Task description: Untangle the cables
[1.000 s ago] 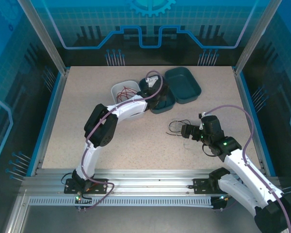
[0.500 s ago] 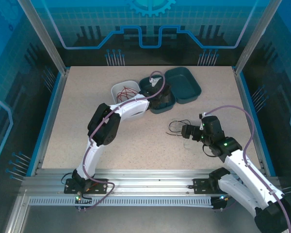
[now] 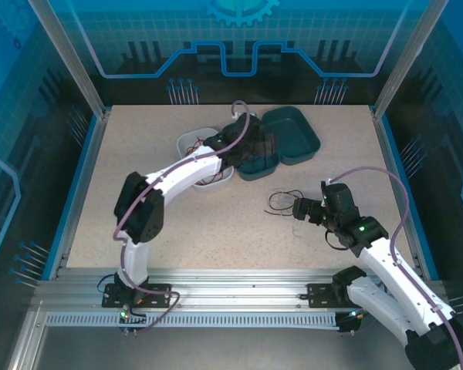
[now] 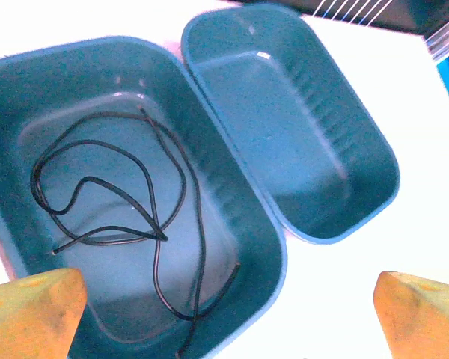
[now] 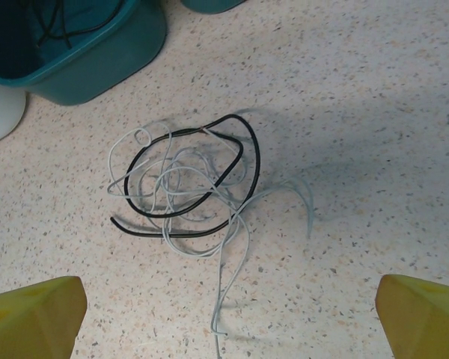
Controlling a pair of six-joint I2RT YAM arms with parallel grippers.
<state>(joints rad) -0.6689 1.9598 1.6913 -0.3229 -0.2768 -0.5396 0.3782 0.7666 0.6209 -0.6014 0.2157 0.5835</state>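
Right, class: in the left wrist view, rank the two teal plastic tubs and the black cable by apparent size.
Teal plastic tub holding the cable: looks largest, but it sits nearer the camera, so unsure.
Empty teal plastic tub.
Black cable, coiled inside the first tub.

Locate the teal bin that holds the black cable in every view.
Top external: the teal bin sits at the far centre of the table.
Left wrist: it takes up the left half of the picture.
Right wrist: one corner of it shows at top left.
Shared landmark: the second teal bin right beside it.
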